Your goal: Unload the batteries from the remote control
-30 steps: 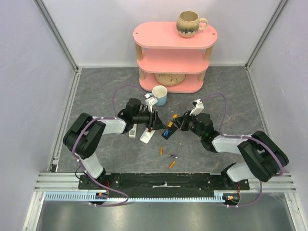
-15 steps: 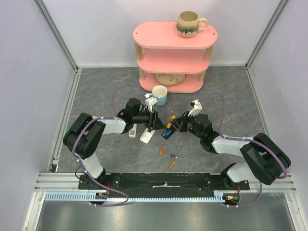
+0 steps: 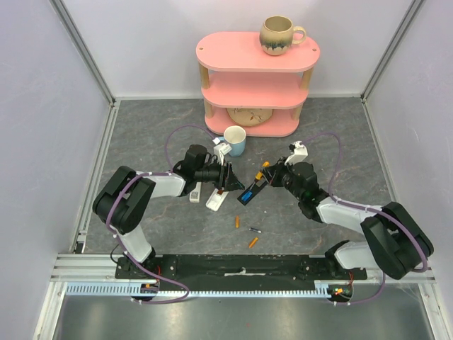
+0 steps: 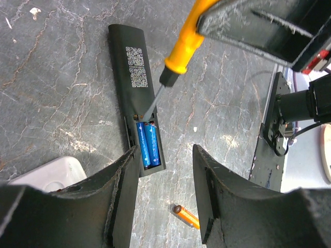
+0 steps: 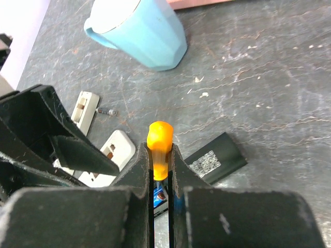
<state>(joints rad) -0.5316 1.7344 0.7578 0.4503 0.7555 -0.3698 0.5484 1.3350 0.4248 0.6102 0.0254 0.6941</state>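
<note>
A black remote (image 3: 248,194) lies open side up on the table, with two blue batteries (image 4: 147,145) in its bay, which is at the near end in the left wrist view. My right gripper (image 3: 269,172) is shut on the orange handle of a screwdriver (image 5: 159,146), whose tip (image 4: 148,110) touches the bay's top edge. My left gripper (image 4: 165,153) is open and empty, its jaws on either side of the remote's bay end. Two orange batteries (image 3: 237,222) (image 3: 253,242) and a silvery one (image 3: 254,230) lie loose nearer the arm bases.
Two white remotes (image 3: 218,198) (image 3: 196,193) lie under the left gripper. A blue mug (image 3: 234,140) stands behind the grippers. A pink three-tier shelf (image 3: 256,85) with a beige mug (image 3: 278,34) on top stands at the back.
My right gripper has shifted a little to the right and back with the screwdriver, tilting its handle. The left arm and the remote have not moved.
</note>
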